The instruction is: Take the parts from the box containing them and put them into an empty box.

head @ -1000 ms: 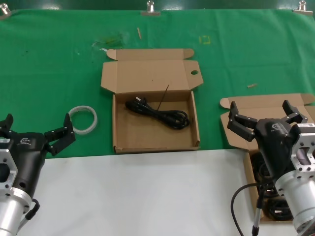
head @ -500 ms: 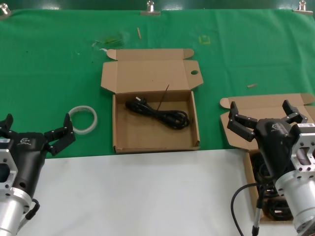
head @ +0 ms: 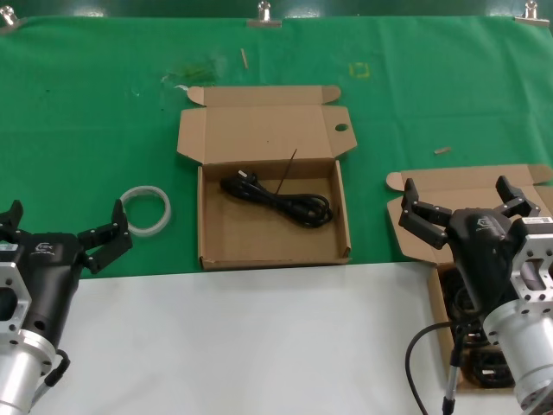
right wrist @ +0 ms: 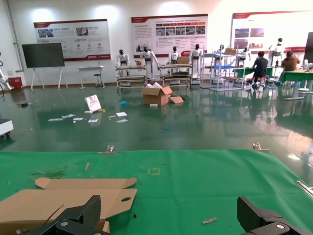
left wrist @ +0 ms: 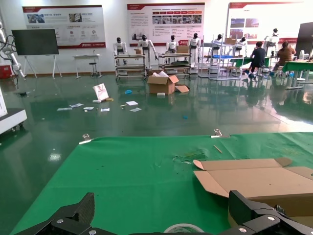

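The wide-open right gripper [head: 458, 206] should be lowered onto the cable bundles [head: 471, 333] at five o'clock; the left gripper [head: 65, 229], also wide, is parked.

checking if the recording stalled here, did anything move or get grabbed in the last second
Nothing visibly changed. The left gripper and right gripper hang open and empty in the same spots, one black cable lies in the middle box as before, and the white ring has not shifted.
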You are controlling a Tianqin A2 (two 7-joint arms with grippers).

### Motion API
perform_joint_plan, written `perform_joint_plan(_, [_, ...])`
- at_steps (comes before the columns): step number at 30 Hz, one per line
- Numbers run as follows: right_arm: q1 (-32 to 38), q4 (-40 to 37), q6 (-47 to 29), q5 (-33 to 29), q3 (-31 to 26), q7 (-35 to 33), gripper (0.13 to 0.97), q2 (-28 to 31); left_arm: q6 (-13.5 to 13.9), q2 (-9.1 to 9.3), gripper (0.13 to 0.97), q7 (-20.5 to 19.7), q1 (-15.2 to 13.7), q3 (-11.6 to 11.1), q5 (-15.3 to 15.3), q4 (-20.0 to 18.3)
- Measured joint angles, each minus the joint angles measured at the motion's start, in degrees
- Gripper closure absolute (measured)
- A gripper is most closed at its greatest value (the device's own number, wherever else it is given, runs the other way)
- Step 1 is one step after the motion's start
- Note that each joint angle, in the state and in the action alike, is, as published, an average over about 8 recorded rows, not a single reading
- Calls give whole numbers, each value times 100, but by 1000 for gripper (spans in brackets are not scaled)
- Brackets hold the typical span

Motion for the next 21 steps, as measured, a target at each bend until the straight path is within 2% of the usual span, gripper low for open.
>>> perform_joint_plan(21, [0,0,0,0,0,0,129,0,0,0,132,0,0,0,0,0])
